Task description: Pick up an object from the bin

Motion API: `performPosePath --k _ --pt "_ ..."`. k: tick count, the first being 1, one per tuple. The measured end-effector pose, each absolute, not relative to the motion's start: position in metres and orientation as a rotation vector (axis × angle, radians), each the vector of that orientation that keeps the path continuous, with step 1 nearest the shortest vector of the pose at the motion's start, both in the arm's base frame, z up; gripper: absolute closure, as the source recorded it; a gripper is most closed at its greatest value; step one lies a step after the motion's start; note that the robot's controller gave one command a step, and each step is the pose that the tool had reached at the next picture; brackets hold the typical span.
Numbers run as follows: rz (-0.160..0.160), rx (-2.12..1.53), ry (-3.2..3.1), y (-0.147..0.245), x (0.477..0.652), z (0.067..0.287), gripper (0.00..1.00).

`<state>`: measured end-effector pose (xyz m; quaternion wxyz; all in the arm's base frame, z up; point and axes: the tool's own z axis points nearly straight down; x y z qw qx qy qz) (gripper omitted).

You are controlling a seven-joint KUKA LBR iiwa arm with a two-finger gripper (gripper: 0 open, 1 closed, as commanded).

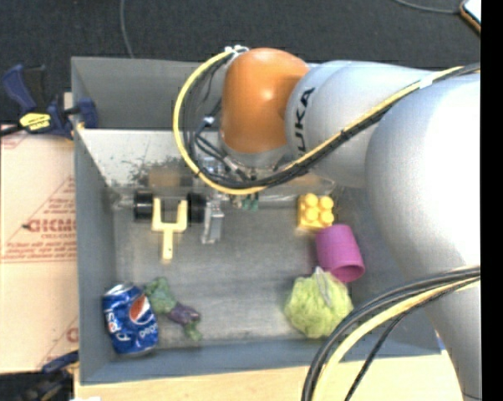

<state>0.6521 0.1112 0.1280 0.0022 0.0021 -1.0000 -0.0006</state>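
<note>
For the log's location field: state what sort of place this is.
Probably a robot-grasping lab cell: a KUKA arm over a grey metal bin holding oddments, like a crushed Pepsi can and pink cup.

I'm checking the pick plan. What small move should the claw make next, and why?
Probably a short shift toward the view's left and down onto the yellow forked piece. The claw hangs just beside it near the bin's back wall, with nothing visibly held, and that piece is the nearest thing.
</note>
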Motion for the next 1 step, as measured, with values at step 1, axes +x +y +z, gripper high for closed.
performPosePath --k 1 --pt "-0.003 0.002 -3.145 0.1109 0.6544 0.1326 0.0"
